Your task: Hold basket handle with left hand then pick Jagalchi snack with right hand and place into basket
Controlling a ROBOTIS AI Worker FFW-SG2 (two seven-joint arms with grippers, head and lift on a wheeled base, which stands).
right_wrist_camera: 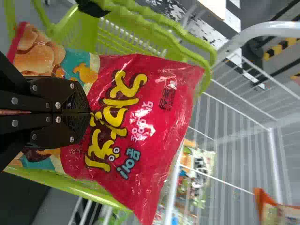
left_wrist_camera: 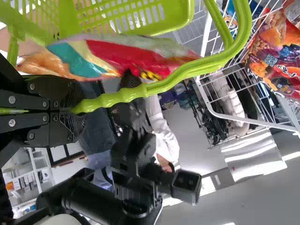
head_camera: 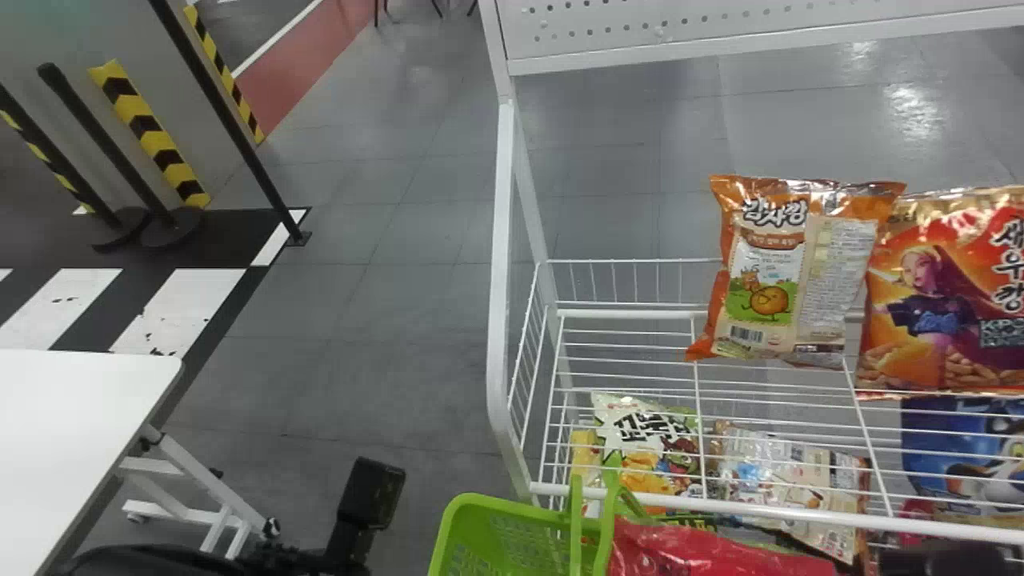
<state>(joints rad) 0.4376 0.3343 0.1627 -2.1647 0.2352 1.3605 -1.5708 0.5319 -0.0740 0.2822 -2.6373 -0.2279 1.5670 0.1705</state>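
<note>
Left pincer: narrow, clasping green handle
Right pincer: narrow, gripping red snack bag
Bag's place: at basket

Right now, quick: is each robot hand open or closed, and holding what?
Left gripper: closed on the green basket handle.
Right gripper: closed on the red snack bag.

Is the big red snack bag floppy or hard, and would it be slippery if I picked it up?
The red snack bag would probably bend and crinkle, because its wrapper is creased. It might be a bit slippery, since the wrapper shines. It's likely light for its size, as the snacks pictured on it look like crisps.
</note>
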